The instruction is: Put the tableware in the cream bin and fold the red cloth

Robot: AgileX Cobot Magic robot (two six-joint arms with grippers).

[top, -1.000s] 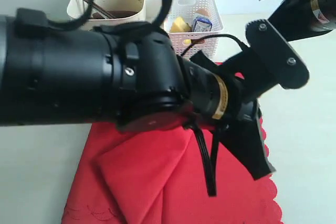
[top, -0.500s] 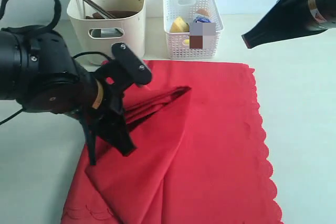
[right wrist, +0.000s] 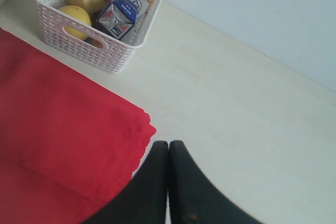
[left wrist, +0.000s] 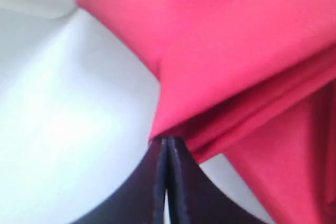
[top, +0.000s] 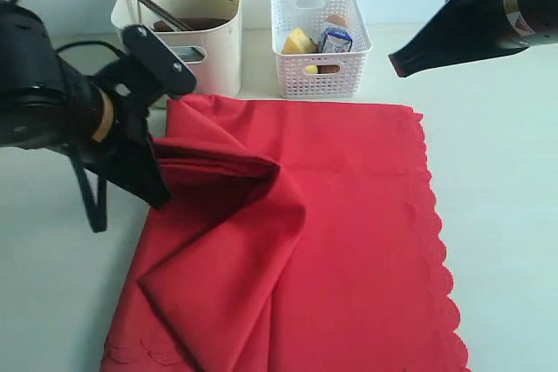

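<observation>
L pincer (left wrist: 167,142) on red cloth (left wrist: 236,40), wrist-cam

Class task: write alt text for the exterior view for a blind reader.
The left end effector pinches a raised fold of the red cloth spread on a pale table. The right end effector hangs shut at upper right. Behind the cloth stand the cream bin and a white basket.

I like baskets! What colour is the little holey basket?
White; the small lattice-sided plastic basket shows best in the right wrist view.
</observation>
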